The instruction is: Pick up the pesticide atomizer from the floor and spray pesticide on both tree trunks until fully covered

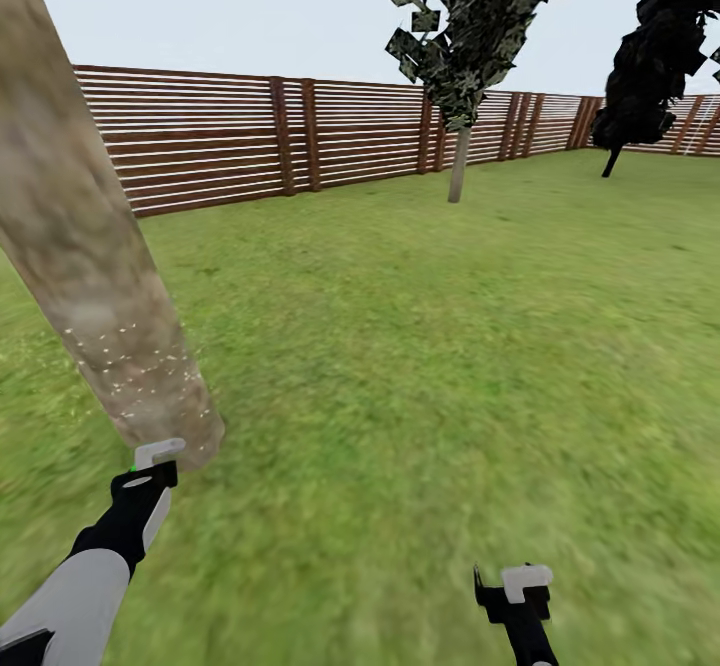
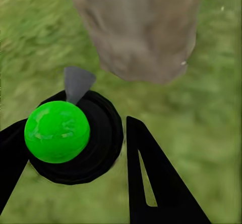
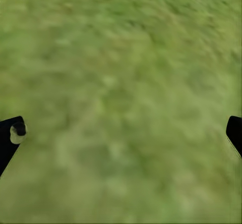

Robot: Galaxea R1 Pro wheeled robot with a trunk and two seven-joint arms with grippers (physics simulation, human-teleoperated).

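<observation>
A green lawn ringed by a brown slat fence (image 1: 200,136) is shown. At the left of the frame, the near tree trunk (image 1: 90,246) (speckled white low down) is faced by the pesticide atomizer (image 2: 70,133), clenched in the left gripper (image 1: 150,466). It is judged light, rigid, smooth; the body is best held. The right gripper (image 1: 515,586) is released, empty.

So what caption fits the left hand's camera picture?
Left gripper holding the green-topped atomizer, nozzle aimed at the tree trunk base.

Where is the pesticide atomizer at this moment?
The atomizer sits between the left gripper's fingers, by the base of the near tree trunk, at the head view's lower left.
</observation>
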